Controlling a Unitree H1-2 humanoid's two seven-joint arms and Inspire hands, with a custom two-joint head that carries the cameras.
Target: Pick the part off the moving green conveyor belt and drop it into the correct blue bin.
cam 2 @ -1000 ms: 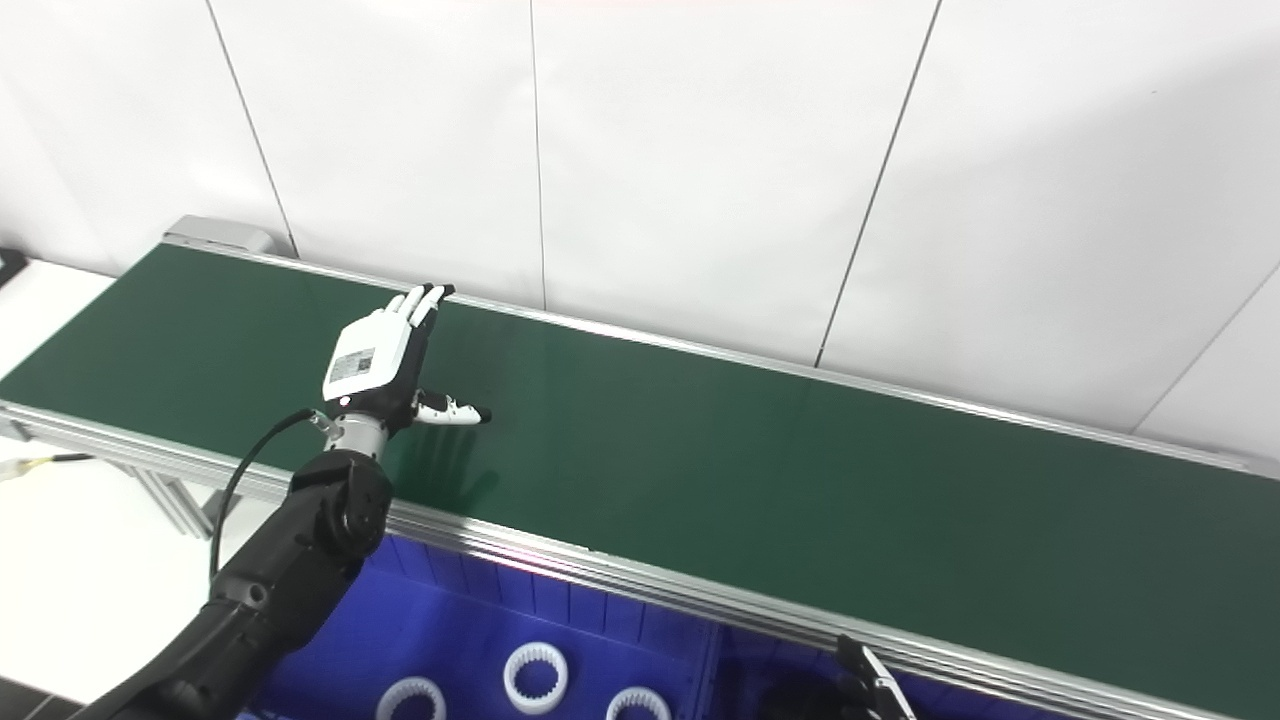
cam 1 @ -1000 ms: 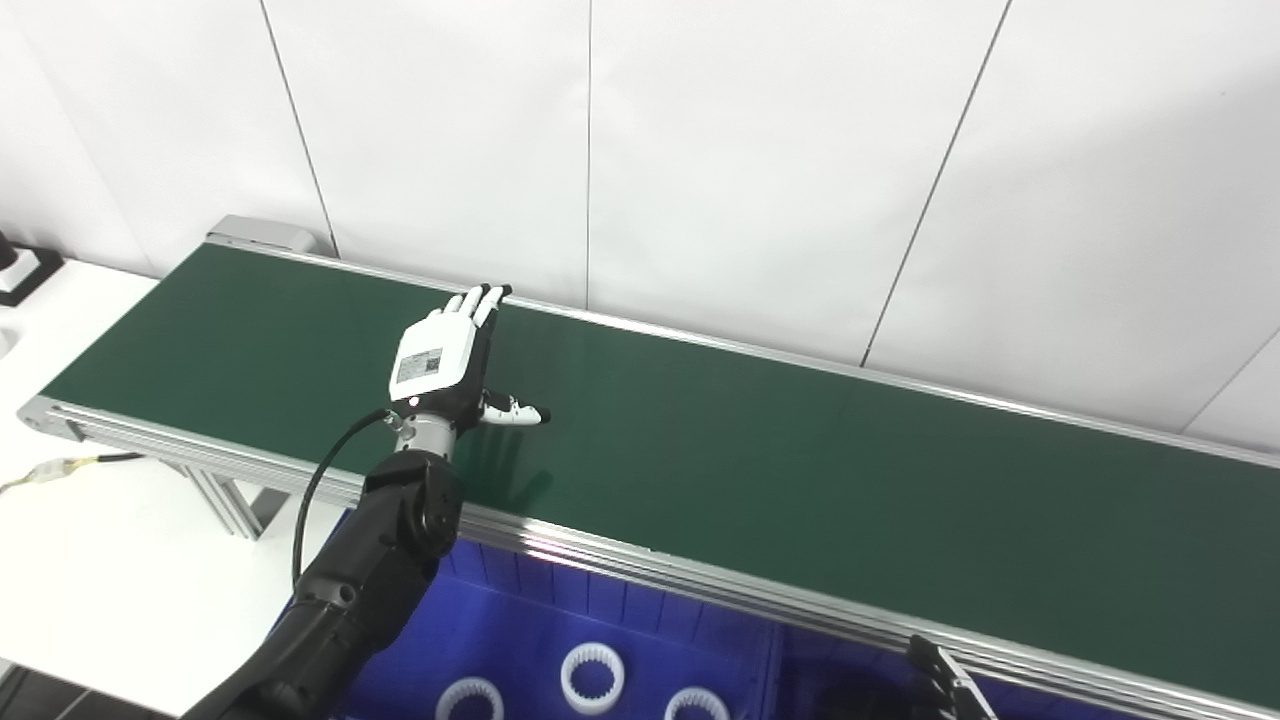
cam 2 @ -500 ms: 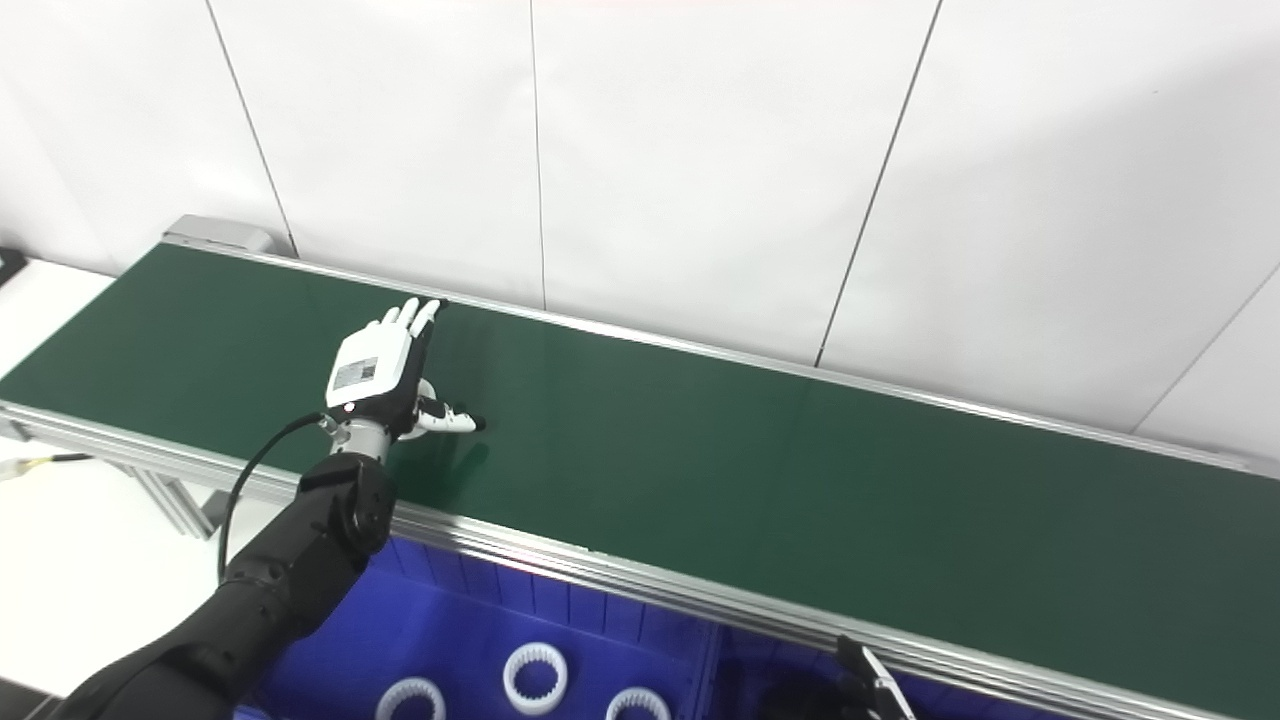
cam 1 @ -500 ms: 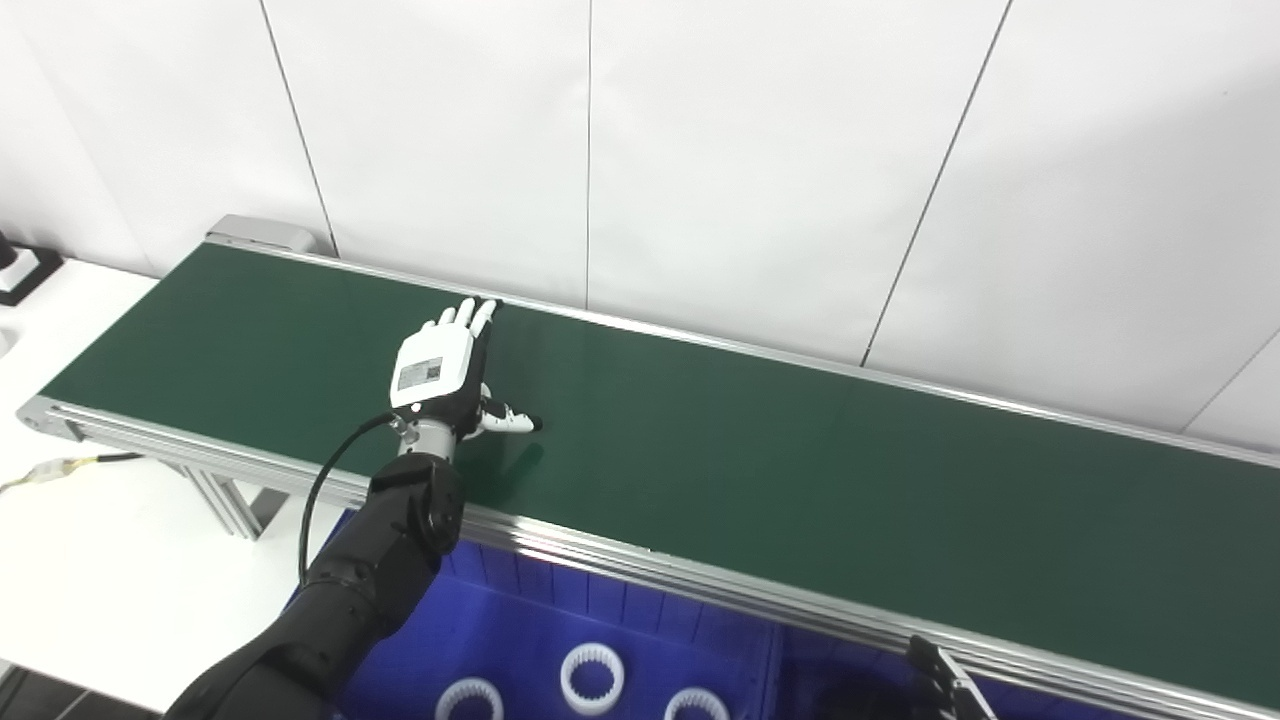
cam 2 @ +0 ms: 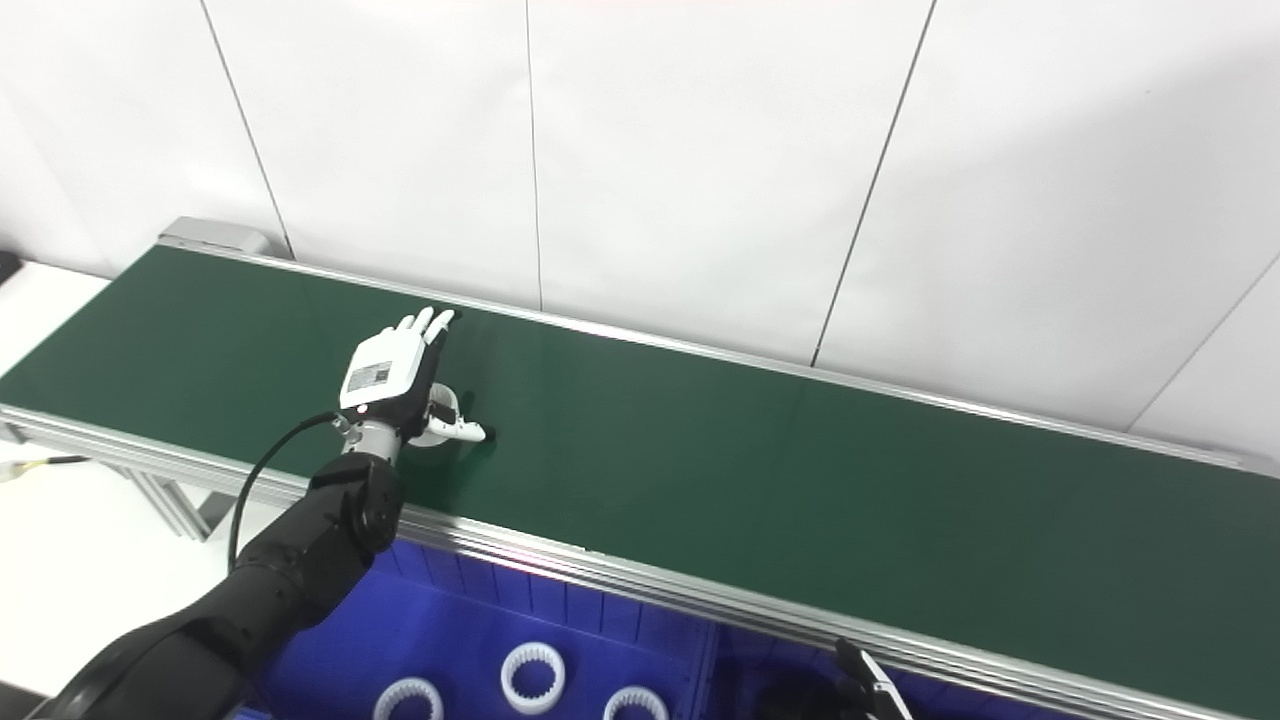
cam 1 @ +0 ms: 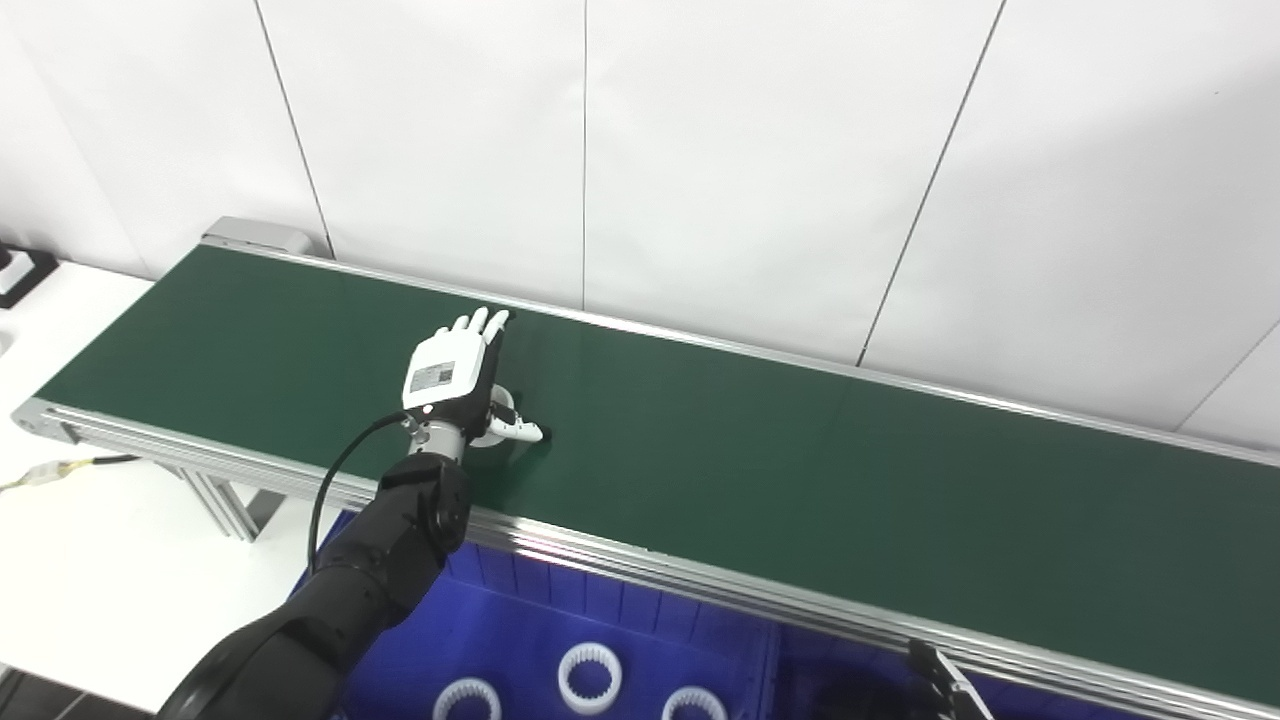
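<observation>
Risk: belt (cam 1: 800,480) carries the white ring part (cam 2: 440,418) out from under the left hand (cam 1: 447,375) before fingers (cam 1: 480,322) close; late curl = miss or flick off the near rail. Ring mostly hidden under palm, prob. between thumb and fingers, resting on the belt. Left hand spread flat, gripping nothing yet. Right hand (cam 1: 940,685) barely in frame, bottom edge; open/closed unclear. Blue bin (cam 1: 520,620) below already holds similar rings.

A white panelled wall (cam 1: 760,150) is seen behind, divided by thin dark seams. A white worktop (cam 1: 110,570) is seen at the lower left, with a cable (cam 1: 60,467) laid on it. The scene is evenly and brightly lit.
</observation>
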